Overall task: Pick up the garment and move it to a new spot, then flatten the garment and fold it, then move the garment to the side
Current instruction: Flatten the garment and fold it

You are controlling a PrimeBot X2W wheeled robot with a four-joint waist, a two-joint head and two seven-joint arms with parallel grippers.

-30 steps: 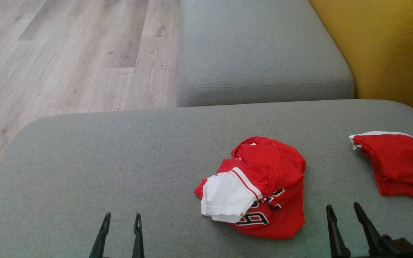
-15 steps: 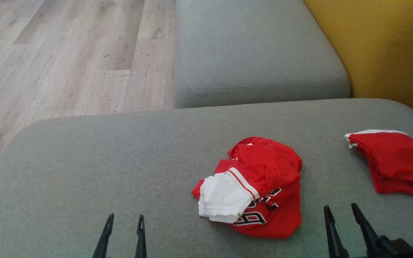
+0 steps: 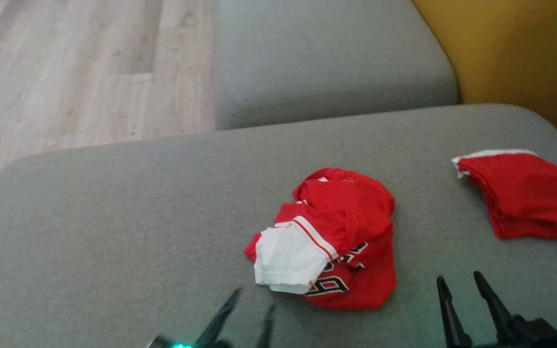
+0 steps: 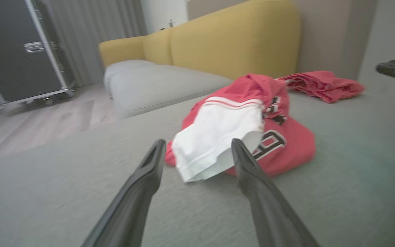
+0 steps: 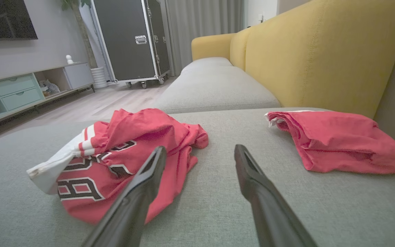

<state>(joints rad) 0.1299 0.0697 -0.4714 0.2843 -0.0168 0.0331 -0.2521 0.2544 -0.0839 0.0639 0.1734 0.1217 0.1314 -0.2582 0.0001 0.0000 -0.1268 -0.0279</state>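
The garment (image 3: 344, 227) is a crumpled red jersey with a white sleeve and black-and-white lettering. It lies bunched right of centre on the grey sofa cushion (image 3: 114, 232). My left gripper (image 3: 254, 299) is open and blurred, just in front of the white sleeve. In the left wrist view the sleeve of the garment (image 4: 218, 137) shows between and just beyond the left gripper (image 4: 197, 142) tips. My right gripper (image 3: 459, 279) stands open and empty, to the right of the jersey. In the right wrist view the garment (image 5: 132, 144) lies ahead and left of the right gripper (image 5: 200, 148).
A second red garment (image 3: 525, 193), folded, lies at the cushion's right end by the yellow backrest (image 3: 515, 48). Another grey cushion (image 3: 327, 58) adjoins beyond. Wooden floor (image 3: 65, 72) lies past the cushion's far left edge. A black wheeled case (image 5: 132, 37) stands across the room.
My left gripper has swung right and forward, up to the jersey's white sleeve. The head camera has shifted a little. The right gripper and both garments have stayed put.
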